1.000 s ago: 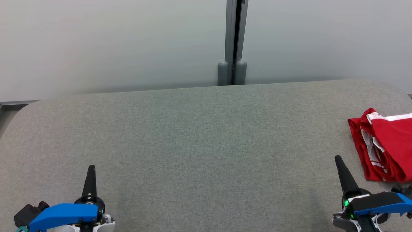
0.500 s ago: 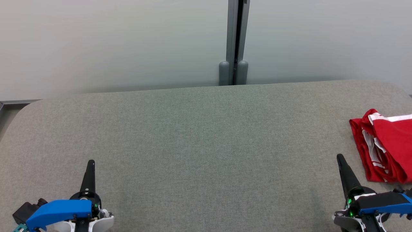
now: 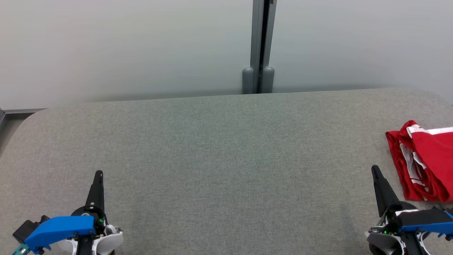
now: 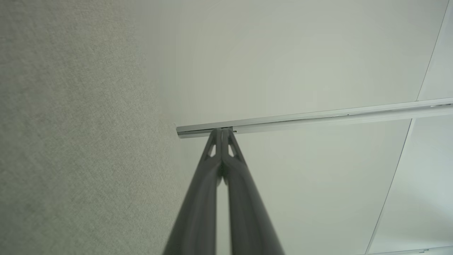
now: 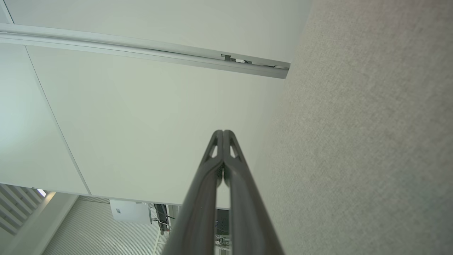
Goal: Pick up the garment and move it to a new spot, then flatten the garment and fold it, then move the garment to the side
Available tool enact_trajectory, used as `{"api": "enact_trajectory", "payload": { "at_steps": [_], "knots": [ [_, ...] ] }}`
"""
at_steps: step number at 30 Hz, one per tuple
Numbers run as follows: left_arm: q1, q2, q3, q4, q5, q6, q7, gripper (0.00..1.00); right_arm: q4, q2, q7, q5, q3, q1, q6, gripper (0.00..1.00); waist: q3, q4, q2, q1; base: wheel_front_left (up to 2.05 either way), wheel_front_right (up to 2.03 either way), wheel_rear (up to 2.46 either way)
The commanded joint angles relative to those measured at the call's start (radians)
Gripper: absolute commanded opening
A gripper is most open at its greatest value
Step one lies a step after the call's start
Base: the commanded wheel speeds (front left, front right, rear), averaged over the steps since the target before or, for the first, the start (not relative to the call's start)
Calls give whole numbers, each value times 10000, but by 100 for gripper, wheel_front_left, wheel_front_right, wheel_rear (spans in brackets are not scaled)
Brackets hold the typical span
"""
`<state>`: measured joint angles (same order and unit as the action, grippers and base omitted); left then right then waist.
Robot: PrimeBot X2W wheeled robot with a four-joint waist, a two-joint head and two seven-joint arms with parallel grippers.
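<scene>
Judged as last step, moving aside: saw folded red garment point(image 3: 428, 159) at right edge of bench point(image 3: 226, 148), near right tool point(image 3: 374, 168). Found it and left tool point(image 3: 98, 174) clenched, empty. Probably needed only retreat.

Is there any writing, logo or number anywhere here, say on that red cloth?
None can be read.
The red garment bears white stripes, no lettering.
The white box, far off in the right wrist view, has a small mark too tiny to read.
</scene>
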<state>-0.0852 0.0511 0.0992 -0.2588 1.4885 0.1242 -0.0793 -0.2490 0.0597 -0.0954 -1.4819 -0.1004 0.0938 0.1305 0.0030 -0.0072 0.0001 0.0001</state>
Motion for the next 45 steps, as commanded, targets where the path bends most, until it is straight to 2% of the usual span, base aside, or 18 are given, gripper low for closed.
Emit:
{"api": "enact_trajectory", "payload": {
  "at_steps": [1, 19, 45],
  "knots": [
    [-190, -9, 74, 79, 213, 101, -85, 0, 52, -40, -39, -252, -46, 140, 4, 0, 0, 7, -1, -1, 0, 0, 0],
    [-306, -16, 171, 169, 1282, 107, -387, 0, 56, -113, -215, -1349, -166, 213, 4, 0, 1, 71, -1, -1, 0, 0, 0],
    [-289, -16, 166, 163, 1256, 108, -385, 0, 55, -106, -208, -1320, -160, 210, 4, 0, 1, 72, -1, -1, 0, 0, 0]
  ]
}}
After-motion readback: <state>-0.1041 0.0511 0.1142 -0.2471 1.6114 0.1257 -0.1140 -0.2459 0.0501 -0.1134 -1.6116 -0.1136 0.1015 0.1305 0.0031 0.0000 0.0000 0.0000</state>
